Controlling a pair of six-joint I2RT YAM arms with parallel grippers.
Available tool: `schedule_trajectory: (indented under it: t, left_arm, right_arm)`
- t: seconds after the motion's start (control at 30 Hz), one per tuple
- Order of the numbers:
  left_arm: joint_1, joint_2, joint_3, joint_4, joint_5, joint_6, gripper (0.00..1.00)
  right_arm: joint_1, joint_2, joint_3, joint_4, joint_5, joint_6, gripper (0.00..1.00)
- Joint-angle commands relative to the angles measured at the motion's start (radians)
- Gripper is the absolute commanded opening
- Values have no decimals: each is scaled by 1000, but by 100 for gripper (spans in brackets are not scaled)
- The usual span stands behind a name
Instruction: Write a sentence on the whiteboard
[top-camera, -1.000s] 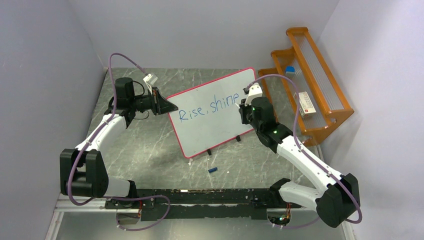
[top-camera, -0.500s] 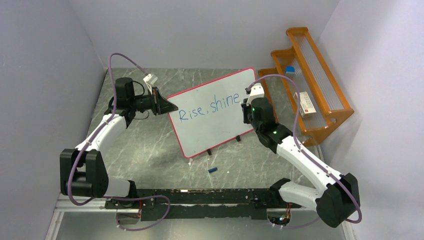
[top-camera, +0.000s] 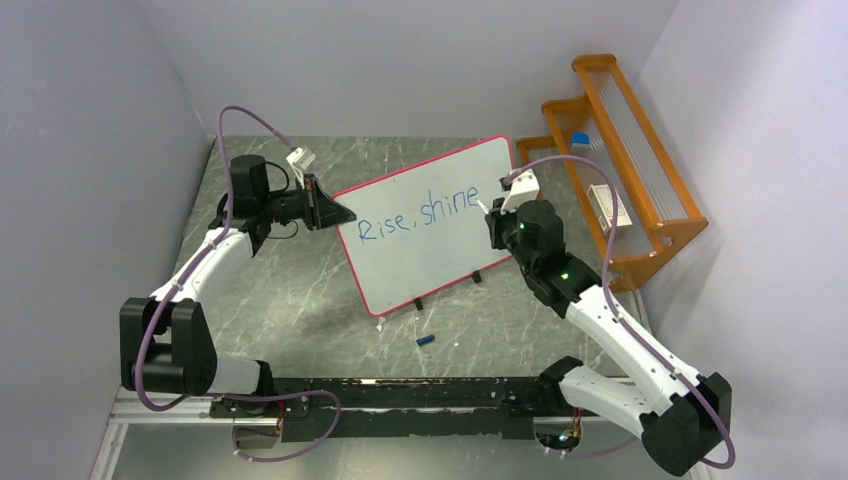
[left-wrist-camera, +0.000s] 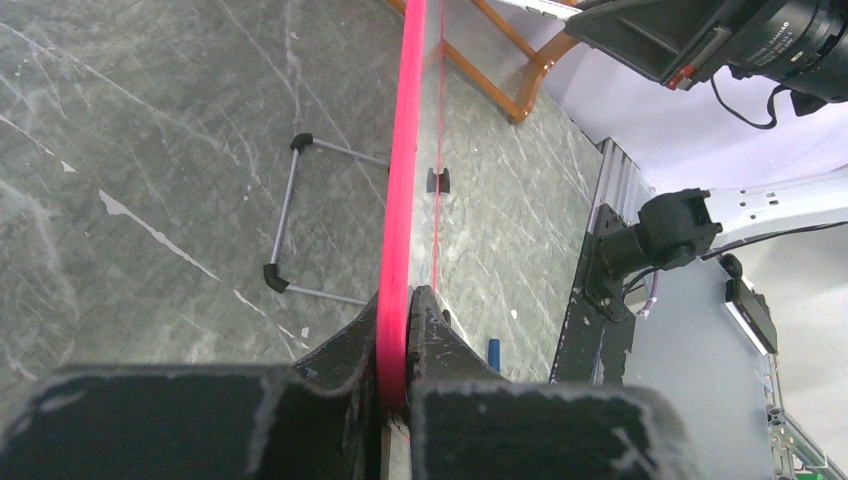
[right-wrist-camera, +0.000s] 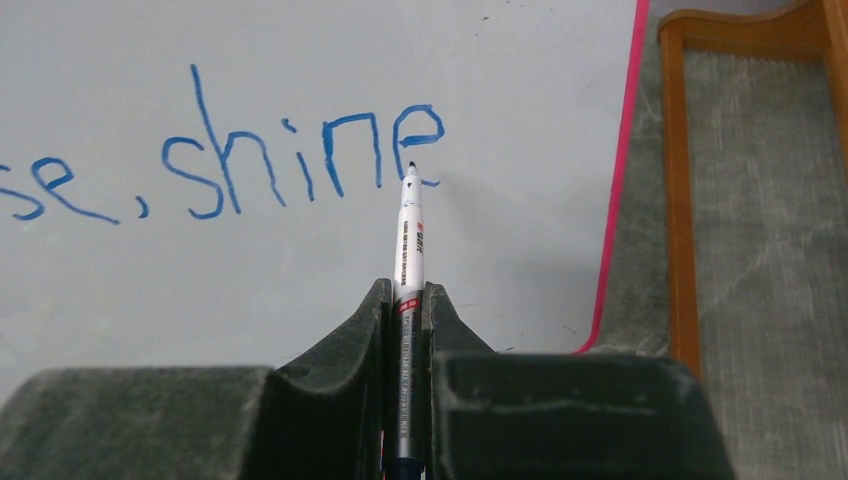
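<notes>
Two robot arms work at the whiteboard (top-camera: 430, 262), which stands propped on a grey marbled bench (top-camera: 300, 290), tilted back on two small black feet. At the whiteboard's left edge, the left pincer (left-wrist-camera: 400, 300) is clamped on the thin pink-red frame, one finger on each face of the board. Across the upper half of the whiteboard runs the sentence (top-camera: 440, 210), blue marker handwriting that reads "Rise, shine" in a single rising line. Below the whiteboard's lower edge, a small blue cap (top-camera: 426, 341) lies on the bench, apart from the feet. At the whiteboard's right side, the right pincer (right-wrist-camera: 405, 300) is closed tight on a slim white marker (right-wrist-camera: 409, 240), which points up at the board with its dark tip at the tail of the last "e". Whether the tip touches the surface cannot be told. Right of the whiteboard, against the wall, stands an orange stepped rack (top-camera: 650, 215) carrying a white box (top-camera: 607, 205) and a small blue item (top-camera: 580, 139).
</notes>
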Motion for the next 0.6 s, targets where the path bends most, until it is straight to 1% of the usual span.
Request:
schedule_trajectory:
  t: [0.0, 0.4, 0.5, 0.57]
  left_arm:
    - [-24, 28, -17, -92, -109, 115, 5]
    - [-24, 22, -16, -107, -129, 121, 5]
    - [-24, 19, -18, -104, -132, 119, 5]
    - [-24, 18, -19, -105, -133, 120, 5]
  right_arm:
    - [-1, -49, -31, -38, -56, 10, 0]
    - [60, -162, -109, -80, -86, 50, 0]
    - [114, -170, -128, -73, -63, 64, 0]
    - [179, -166, -140, -63, -21, 73, 0]
